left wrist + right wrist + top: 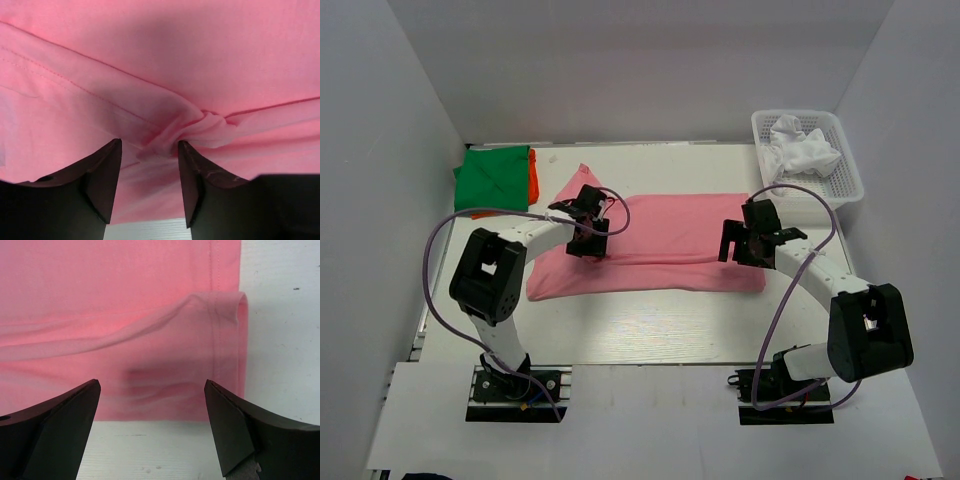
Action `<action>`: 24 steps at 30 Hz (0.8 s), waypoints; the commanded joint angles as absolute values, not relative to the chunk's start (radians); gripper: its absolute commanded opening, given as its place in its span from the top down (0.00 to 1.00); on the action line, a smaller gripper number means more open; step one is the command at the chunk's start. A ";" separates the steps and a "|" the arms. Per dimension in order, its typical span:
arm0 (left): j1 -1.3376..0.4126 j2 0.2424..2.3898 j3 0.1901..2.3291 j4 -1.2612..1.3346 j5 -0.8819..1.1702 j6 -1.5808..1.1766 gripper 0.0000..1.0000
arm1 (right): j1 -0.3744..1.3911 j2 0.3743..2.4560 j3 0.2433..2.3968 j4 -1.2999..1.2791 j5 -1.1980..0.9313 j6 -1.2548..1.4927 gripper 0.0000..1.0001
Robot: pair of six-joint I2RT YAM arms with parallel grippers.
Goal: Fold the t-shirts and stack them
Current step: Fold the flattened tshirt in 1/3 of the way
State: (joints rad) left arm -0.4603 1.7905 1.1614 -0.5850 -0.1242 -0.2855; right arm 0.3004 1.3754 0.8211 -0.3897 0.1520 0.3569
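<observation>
The pink t-shirt (670,235) lies spread across the middle of the table, folded into a long band. My left gripper (588,232) is down on its left part. In the left wrist view that gripper (150,145) has its jaws partly apart, with a puckered ridge of pink cloth (200,125) gathered between the tips. My right gripper (745,240) hovers over the shirt's right end. In the right wrist view it (152,385) stands wide open above the hemmed edge (225,340), nothing between its fingers. A green t-shirt (490,180) lies folded on an orange one (533,172) at the back left.
A white mesh basket (840,190) at the back right holds a crumpled white t-shirt (800,148). White walls close in the table on the left, back and right. Bare table (650,320) shows in front of the pink shirt.
</observation>
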 commanded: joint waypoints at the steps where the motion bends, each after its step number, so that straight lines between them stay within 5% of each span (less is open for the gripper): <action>1: -0.465 1.773 1.207 -0.601 -0.161 -0.255 0.42 | 0.293 1.370 0.848 -0.411 0.195 0.342 0.10; 6: -0.465 1.784 1.235 -0.601 -0.152 -0.233 0.61 | 0.293 1.377 0.856 -0.411 0.201 0.344 0.10; 7: -0.465 1.784 1.235 -0.601 -0.152 -0.233 0.79 | 0.293 1.379 0.854 -0.410 0.202 0.344 0.10; 9: -0.465 1.775 1.244 -0.601 -0.152 -0.224 0.99 | 0.293 1.381 0.856 -0.410 0.201 0.345 0.10; 24: -0.465 1.836 1.330 -0.515 -0.051 0.089 1.00 | 0.293 1.390 0.858 -0.414 0.229 0.342 0.10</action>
State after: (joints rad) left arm -0.4603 1.8359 1.2861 -0.5507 -0.1020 -0.0360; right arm 0.2951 1.3830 0.8219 -0.4053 0.2054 0.3550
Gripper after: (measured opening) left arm 0.018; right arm 0.904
